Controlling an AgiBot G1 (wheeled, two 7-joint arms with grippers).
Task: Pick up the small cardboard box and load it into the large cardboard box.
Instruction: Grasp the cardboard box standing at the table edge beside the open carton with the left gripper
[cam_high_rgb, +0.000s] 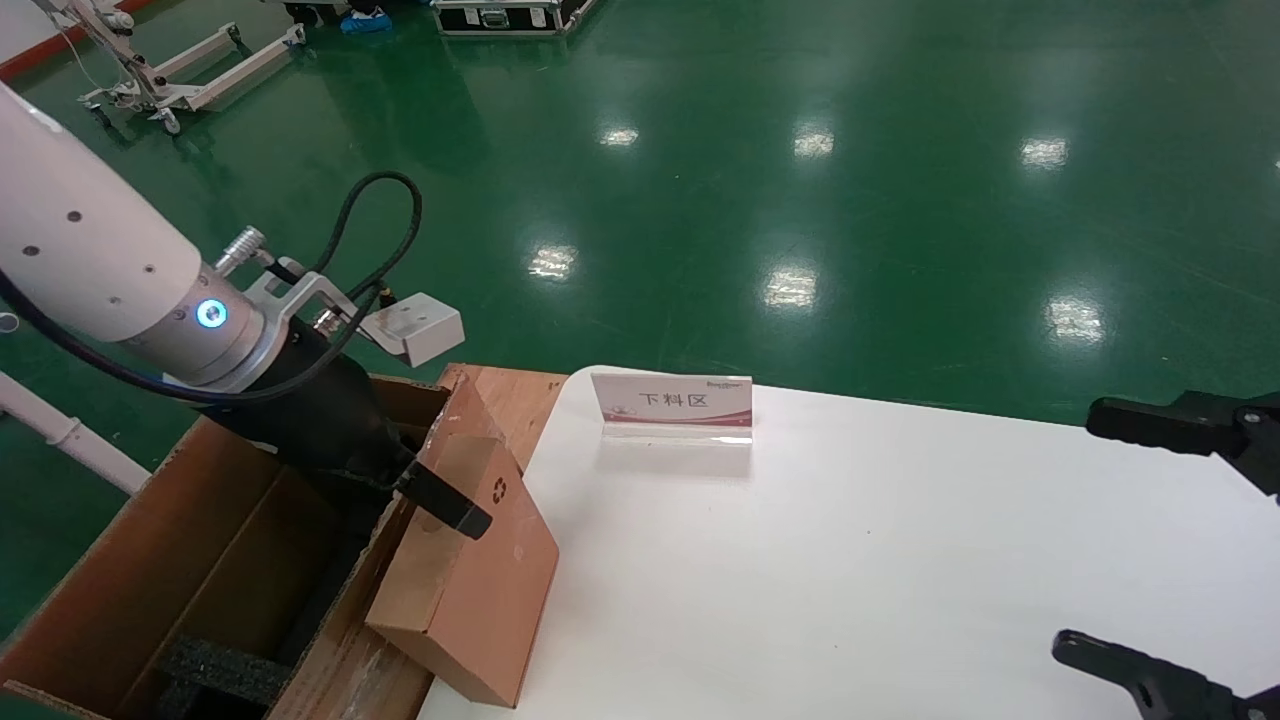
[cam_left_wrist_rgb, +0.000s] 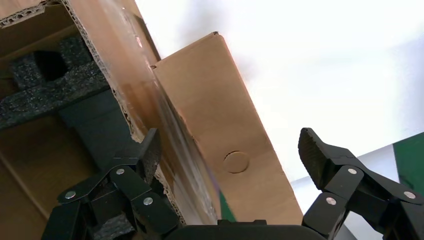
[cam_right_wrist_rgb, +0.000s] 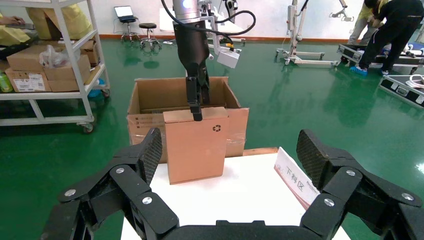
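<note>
The small cardboard box (cam_high_rgb: 480, 570) stands on edge at the white table's left edge, leaning against the outer wall of the large cardboard box (cam_high_rgb: 200, 560). Its recycling symbol shows in the right wrist view (cam_right_wrist_rgb: 216, 128). My left gripper (cam_high_rgb: 425, 500) is open over the small box's top edge (cam_left_wrist_rgb: 220, 125). One finger (cam_left_wrist_rgb: 145, 155) is inside the large box's taped wall (cam_left_wrist_rgb: 125, 75). The other finger (cam_left_wrist_rgb: 315, 155) hangs over the table, apart from the small box. My right gripper (cam_high_rgb: 1095, 530) is open and empty at the table's right side.
Black foam inserts (cam_high_rgb: 220, 670) lie in the large box. A sign stand (cam_high_rgb: 672, 405) sits at the white table's (cam_high_rgb: 900, 560) far edge. A wooden board (cam_high_rgb: 520, 390) lies behind the box. Shelving with cartons (cam_right_wrist_rgb: 50, 65) and people (cam_right_wrist_rgb: 385, 35) are far off on the green floor.
</note>
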